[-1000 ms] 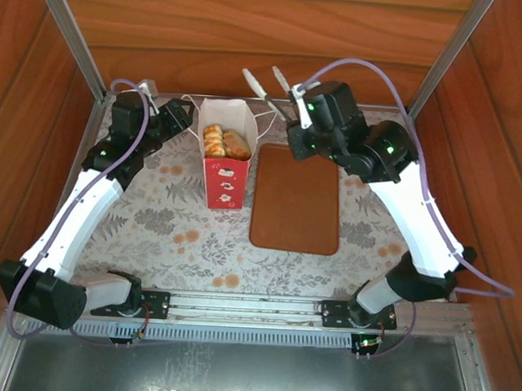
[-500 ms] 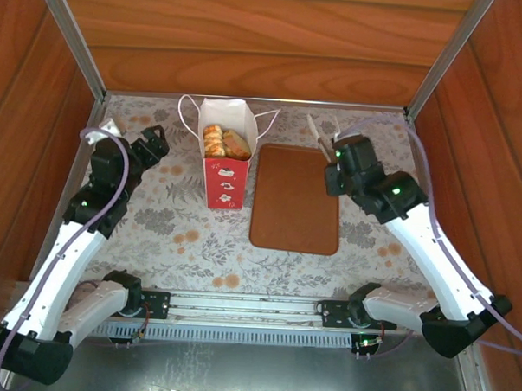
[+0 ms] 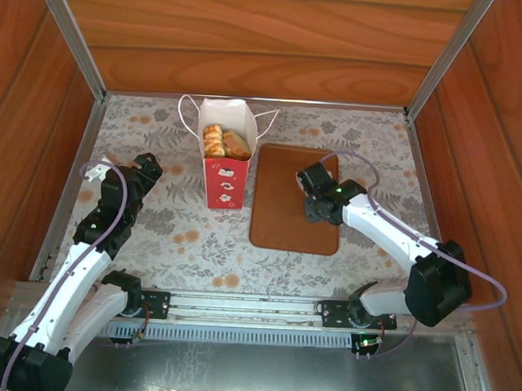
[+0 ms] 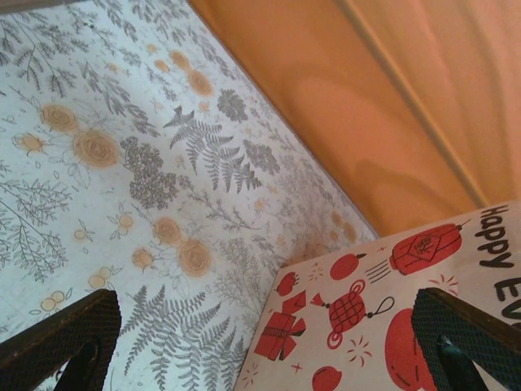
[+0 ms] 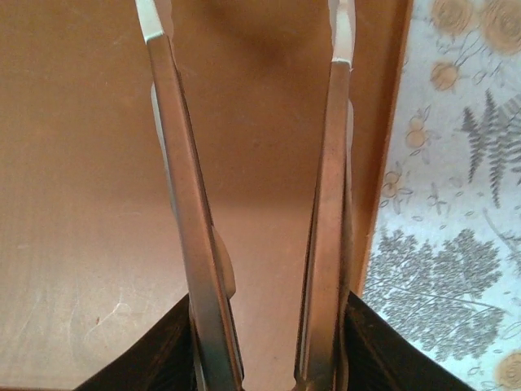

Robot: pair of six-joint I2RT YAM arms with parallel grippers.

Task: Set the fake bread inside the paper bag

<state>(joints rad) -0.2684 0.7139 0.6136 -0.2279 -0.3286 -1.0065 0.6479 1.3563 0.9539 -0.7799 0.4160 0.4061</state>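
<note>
Left gripper (image 3: 150, 166): jaws wide, empty, beside the paper bag (image 3: 224, 181). Fake bread (image 3: 225, 142) sits inside the bag. Right gripper (image 3: 309, 182) holds metal tongs (image 5: 256, 204) over the bare brown board (image 3: 282, 215). Loading looks incomplete.

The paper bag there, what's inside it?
The paper bag stands open, and a few golden-brown pastries of the fake bread lie near its top. Anything beneath them is hidden by those pieces and the bag's walls.

The paper bag (image 4: 391, 326) reads "Happy Ev" — the rest cut off.
</note>
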